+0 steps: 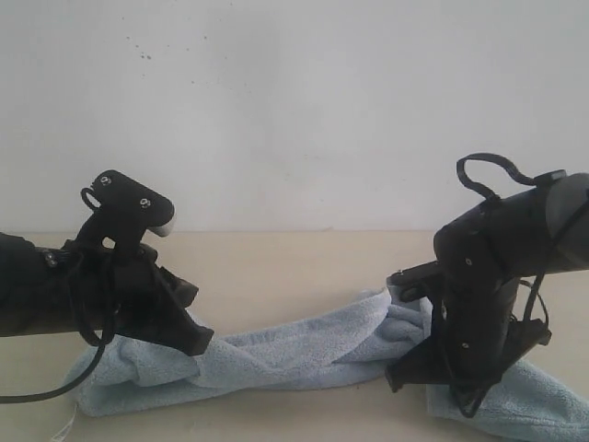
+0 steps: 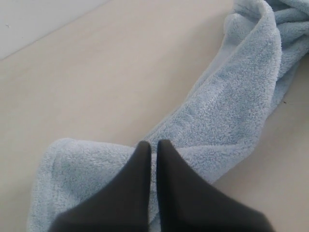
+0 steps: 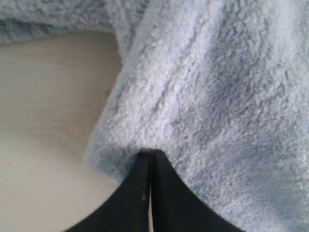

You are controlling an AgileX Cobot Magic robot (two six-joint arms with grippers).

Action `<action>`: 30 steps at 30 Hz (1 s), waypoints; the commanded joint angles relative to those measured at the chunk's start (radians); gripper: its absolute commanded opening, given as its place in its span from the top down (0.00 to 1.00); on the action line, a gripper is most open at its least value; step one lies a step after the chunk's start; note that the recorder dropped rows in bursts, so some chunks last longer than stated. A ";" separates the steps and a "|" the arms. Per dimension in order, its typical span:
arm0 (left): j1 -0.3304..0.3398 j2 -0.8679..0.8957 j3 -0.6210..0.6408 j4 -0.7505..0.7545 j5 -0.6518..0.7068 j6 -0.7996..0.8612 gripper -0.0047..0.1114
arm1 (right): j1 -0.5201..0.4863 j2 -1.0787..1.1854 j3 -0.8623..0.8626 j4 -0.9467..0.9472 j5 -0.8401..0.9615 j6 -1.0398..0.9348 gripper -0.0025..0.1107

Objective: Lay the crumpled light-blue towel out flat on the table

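The left arm reaches in low from the left of the exterior view, forearm nearly level and wrist angled down, so that the left gripper [image 1: 200, 344] hangs above the left end of the towel [image 1: 304, 350]. Its jaws are closed almost together, tips held above the pile; whether any cloth is pinched between them cannot be told. The right arm comes in from the right, bends sharply and points steeply down, and the right gripper [image 3: 150, 154] is fully shut at the surface of the towel. The towel lies on the table [image 1: 276, 262] as a twisted, rope-like band running between the two grippers, bunched at each end. Both arms cover parts of it, its right end runs off the lower corner of the exterior view, and its edges cannot be followed through the folds. The right wrist view is too close to show more than pile and a patch of table.
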 commanded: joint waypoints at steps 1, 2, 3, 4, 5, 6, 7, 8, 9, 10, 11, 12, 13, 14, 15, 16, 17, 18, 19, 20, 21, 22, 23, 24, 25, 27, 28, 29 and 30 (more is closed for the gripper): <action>0.002 0.004 -0.004 -0.009 -0.011 -0.009 0.92 | 0.002 -0.003 -0.004 -0.039 0.044 -0.029 0.98; 0.002 0.004 -0.004 -0.009 -0.011 -0.009 0.92 | 0.002 -0.003 -0.004 -0.037 0.057 -0.049 0.96; 0.002 0.004 -0.004 -0.009 -0.011 -0.009 0.92 | 0.002 -0.003 -0.004 -0.037 0.070 -0.072 0.93; 0.002 0.004 -0.004 -0.009 -0.011 -0.009 0.92 | 0.002 -0.003 -0.004 -0.037 0.083 -0.080 0.87; 0.002 0.004 -0.004 -0.009 -0.011 -0.009 0.92 | 0.002 -0.003 -0.004 -0.037 0.092 -0.083 0.81; 0.002 0.004 -0.004 -0.009 -0.011 -0.009 0.92 | 0.002 -0.003 -0.006 -0.037 0.099 -0.083 0.73; 0.002 0.004 -0.004 -0.009 -0.011 -0.009 0.92 | 0.002 -0.003 -0.006 -0.037 0.098 -0.083 0.67; 0.002 0.004 -0.004 -0.009 -0.011 -0.009 0.92 | 0.002 -0.003 -0.006 -0.035 0.098 -0.077 0.59; 0.002 0.004 -0.004 -0.009 -0.011 -0.009 0.92 | 0.002 -0.003 -0.006 -0.028 0.092 -0.070 0.53; 0.002 0.004 -0.004 -0.009 -0.011 -0.009 0.92 | 0.002 -0.003 -0.006 -0.017 0.082 -0.066 0.49; 0.002 0.004 -0.004 -0.009 -0.011 -0.009 0.92 | 0.002 -0.003 -0.006 0.000 0.067 -0.066 0.47; 0.002 0.006 -0.004 -0.009 -0.011 -0.009 0.92 | 0.002 -0.003 -0.006 0.020 0.055 -0.066 0.46; 0.002 0.009 -0.004 -0.009 -0.011 -0.009 0.92 | 0.002 -0.003 -0.007 0.042 0.045 -0.066 0.47; 0.002 0.011 -0.004 -0.009 -0.011 -0.009 0.92 | 0.002 -0.003 -0.012 0.064 0.028 -0.066 0.47; 0.002 0.013 -0.004 -0.009 -0.011 -0.009 0.92 | 0.002 -0.003 -0.015 0.090 0.006 -0.064 0.47; 0.002 0.015 -0.004 -0.009 -0.011 -0.009 0.92 | 0.002 -0.003 -0.017 0.112 -0.014 -0.064 0.47; 0.002 0.019 -0.004 -0.009 -0.011 -0.009 0.92 | 0.002 -0.003 -0.019 0.139 -0.037 -0.064 0.47; 0.002 0.022 -0.004 -0.009 -0.011 -0.009 0.92 | 0.002 -0.002 -0.019 0.157 -0.067 -0.058 0.47; 0.002 0.026 -0.004 -0.009 -0.011 -0.009 0.92 | 0.002 -0.001 -0.019 0.159 -0.094 -0.040 0.47; 0.002 0.032 -0.004 -0.009 -0.011 -0.009 0.92 | 0.002 0.004 -0.019 0.159 -0.107 0.004 0.47; 0.002 0.034 -0.004 -0.009 -0.011 -0.009 0.92 | 0.002 0.011 -0.019 0.133 -0.107 0.062 0.47; 0.002 0.039 -0.004 -0.009 -0.011 -0.009 0.92 | 0.002 0.019 -0.019 0.114 -0.092 0.110 0.47; 0.002 0.045 -0.004 -0.009 -0.011 -0.009 0.92 | 0.002 0.026 -0.019 0.076 -0.067 0.164 0.47; 0.002 0.049 -0.004 -0.009 -0.009 -0.009 0.92 | 0.002 0.035 -0.019 0.045 -0.038 0.207 0.48; 0.002 0.052 -0.004 -0.009 -0.008 -0.009 0.92 | 0.002 0.038 -0.019 -0.002 -0.014 0.240 0.50; 0.002 0.055 -0.004 -0.009 -0.008 -0.009 0.92 | 0.002 0.040 -0.019 -0.057 0.014 0.278 0.60; 0.002 0.057 -0.004 -0.007 -0.008 -0.009 0.92 | 0.002 0.037 -0.019 -0.074 0.014 0.280 0.67; 0.002 0.059 -0.004 -0.007 -0.011 -0.009 0.92 | 0.002 0.035 -0.019 -0.088 0.014 0.280 0.73; 0.002 0.061 -0.004 -0.007 -0.019 -0.009 0.92 | 0.002 0.027 -0.019 -0.102 0.010 0.280 0.81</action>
